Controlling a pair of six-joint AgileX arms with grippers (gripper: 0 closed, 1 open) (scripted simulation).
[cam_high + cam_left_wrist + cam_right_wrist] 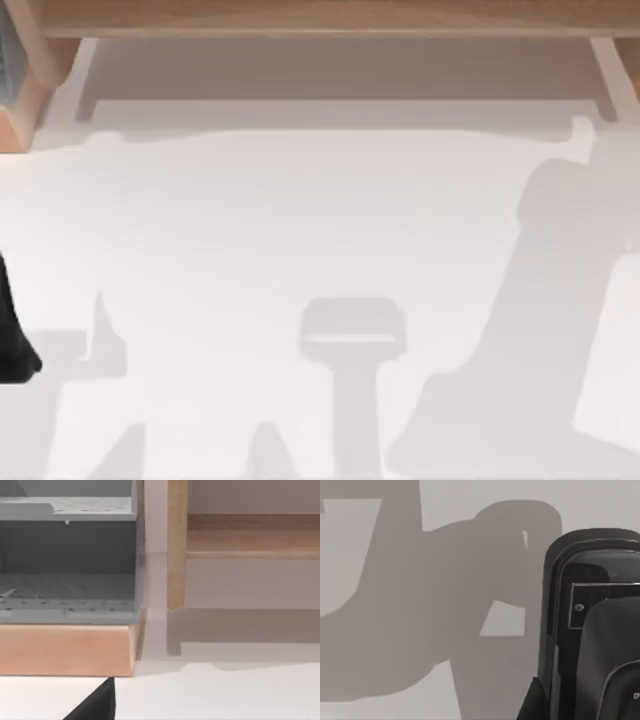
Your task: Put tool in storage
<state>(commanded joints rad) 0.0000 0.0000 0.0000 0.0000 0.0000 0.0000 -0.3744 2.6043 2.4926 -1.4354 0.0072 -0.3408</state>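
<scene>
- Left gripper (95, 706) at the desk's (300, 220) left edge, facing the grey storage box (67, 560) — whether apart or together, I cannot tell.
- Dark casing (590, 630) — probably the tool: rigid, smooth, likely slippery; grasp its narrowest part.

White table (300, 220); tan wooden frame (176, 545) — grey perforated shelves (67, 587); black gripper (592, 630).

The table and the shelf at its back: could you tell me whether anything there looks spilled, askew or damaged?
Nothing stands out. The white table carries shadows but no spill, the wooden shelf runs straight along its far edge, and the grey perforated rack sits squarely on its wooden base.
</scene>
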